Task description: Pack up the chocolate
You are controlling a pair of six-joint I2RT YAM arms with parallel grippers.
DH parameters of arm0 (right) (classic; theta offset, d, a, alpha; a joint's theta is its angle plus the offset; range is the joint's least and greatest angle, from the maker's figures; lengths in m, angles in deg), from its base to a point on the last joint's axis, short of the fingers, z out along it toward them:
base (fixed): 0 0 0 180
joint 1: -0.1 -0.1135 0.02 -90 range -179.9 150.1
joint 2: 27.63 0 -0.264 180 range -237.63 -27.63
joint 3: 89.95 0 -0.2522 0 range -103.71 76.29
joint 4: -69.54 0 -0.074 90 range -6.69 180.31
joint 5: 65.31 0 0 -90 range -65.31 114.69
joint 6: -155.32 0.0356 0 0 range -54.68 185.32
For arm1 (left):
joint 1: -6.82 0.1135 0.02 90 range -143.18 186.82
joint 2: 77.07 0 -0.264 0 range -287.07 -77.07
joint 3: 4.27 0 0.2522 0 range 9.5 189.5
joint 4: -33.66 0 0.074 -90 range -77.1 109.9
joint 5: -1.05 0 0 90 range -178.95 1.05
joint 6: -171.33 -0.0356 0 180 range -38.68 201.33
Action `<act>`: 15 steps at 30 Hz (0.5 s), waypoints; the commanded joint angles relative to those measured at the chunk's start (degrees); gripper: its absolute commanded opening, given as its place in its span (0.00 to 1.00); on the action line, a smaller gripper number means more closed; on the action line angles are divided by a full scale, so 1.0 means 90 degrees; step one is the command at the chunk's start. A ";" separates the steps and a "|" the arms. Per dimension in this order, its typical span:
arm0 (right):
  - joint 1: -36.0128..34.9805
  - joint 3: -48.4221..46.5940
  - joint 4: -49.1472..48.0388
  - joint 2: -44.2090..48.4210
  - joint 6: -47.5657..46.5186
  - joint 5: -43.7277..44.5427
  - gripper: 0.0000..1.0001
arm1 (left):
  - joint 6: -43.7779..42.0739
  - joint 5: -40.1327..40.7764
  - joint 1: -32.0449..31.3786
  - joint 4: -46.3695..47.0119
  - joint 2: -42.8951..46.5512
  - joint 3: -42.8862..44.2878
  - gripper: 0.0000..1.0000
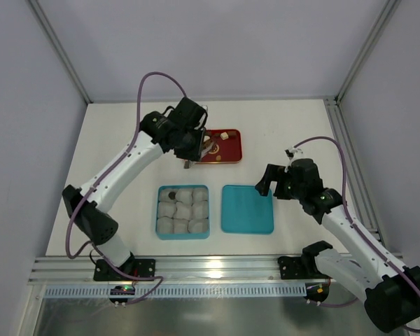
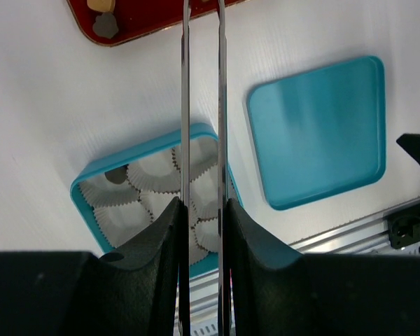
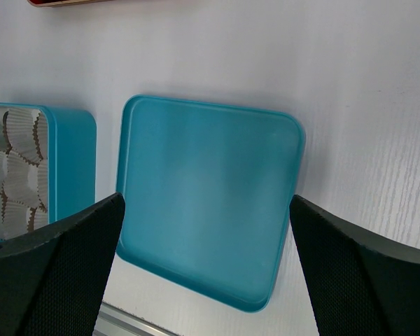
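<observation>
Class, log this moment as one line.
left gripper: shut on thin metal tweezers, by red rounded tray | right gripper: open, over flat teal lid | teal box: one dark chocolate

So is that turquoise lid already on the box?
No, the lid lies flat beside the box, a gap between them, and the box's paper cups sit uncovered.

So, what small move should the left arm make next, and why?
Probably carry the tweezers in the left gripper over to the teal box and release the chocolate piece into a paper cup. The box shows only one filled cup, pieces lie in the tray, and the gripper squeezes the raised tweezers, though their tips are out of view.
</observation>
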 commanded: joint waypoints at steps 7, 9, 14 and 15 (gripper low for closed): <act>-0.0025 -0.0242 -0.0433 -0.0277 -0.0115 0.0136 1.00 | 0.0411 -0.0084 -0.0169 -0.0238 0.1662 -0.1385 0.23; -0.0016 -0.0290 -0.0424 -0.0355 -0.0125 0.0176 1.00 | 0.0480 -0.0123 -0.0246 -0.0267 0.1984 -0.1601 0.23; -0.0025 -0.0291 -0.0560 -0.0531 -0.0067 0.0186 1.00 | 0.0724 -0.0113 -0.0364 -0.0413 0.2745 -0.2323 0.23; -0.0035 -0.0291 -0.0570 -0.0560 -0.0067 0.0205 1.00 | 0.0744 -0.0104 -0.0403 -0.0453 0.2834 -0.2498 0.23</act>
